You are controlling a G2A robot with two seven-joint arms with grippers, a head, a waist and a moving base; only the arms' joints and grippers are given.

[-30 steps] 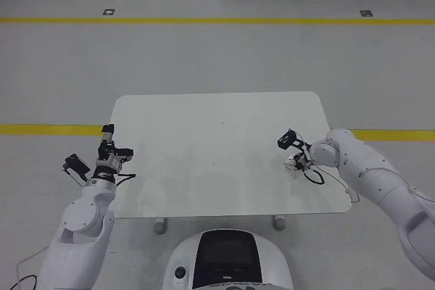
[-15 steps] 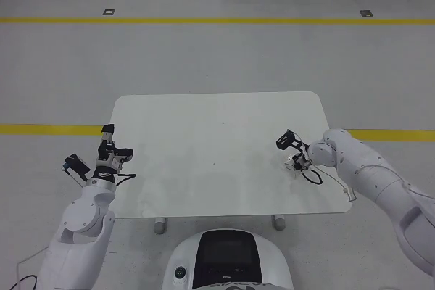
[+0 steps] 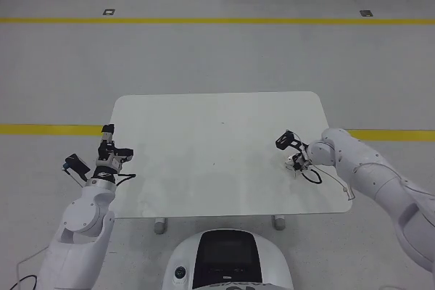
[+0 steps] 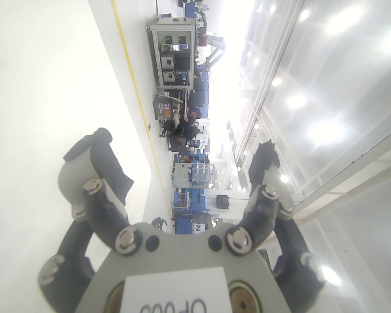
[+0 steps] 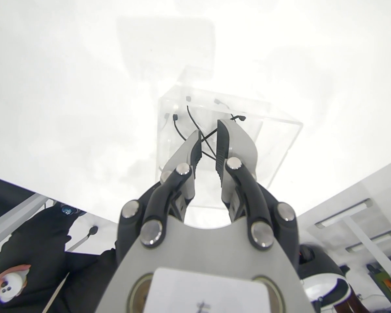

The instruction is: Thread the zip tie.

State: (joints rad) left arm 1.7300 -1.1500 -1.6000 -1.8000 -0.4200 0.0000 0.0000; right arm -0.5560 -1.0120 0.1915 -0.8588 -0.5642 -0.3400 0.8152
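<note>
White table [image 3: 217,145] with rounded corners, sitting square on a pale grey floor [image 3: 217,58]. Two yellow lines on that floor: one [image 3: 203,19] well beyond the far edge, the other [image 3: 43,129] running behind the table. Two small dark floor plates [image 3: 109,12] [image 3: 366,13] just past the far line. On the table, a clear box [image 5: 275,151], upright. Out across the hall, a white-framed equipment cabinet [image 4: 172,56] and bright ceiling lights [image 4: 296,100].

Zip ties [image 5: 191,116] partly behind fingers [image 5: 239,144]; contact unclear, perhaps.
</note>
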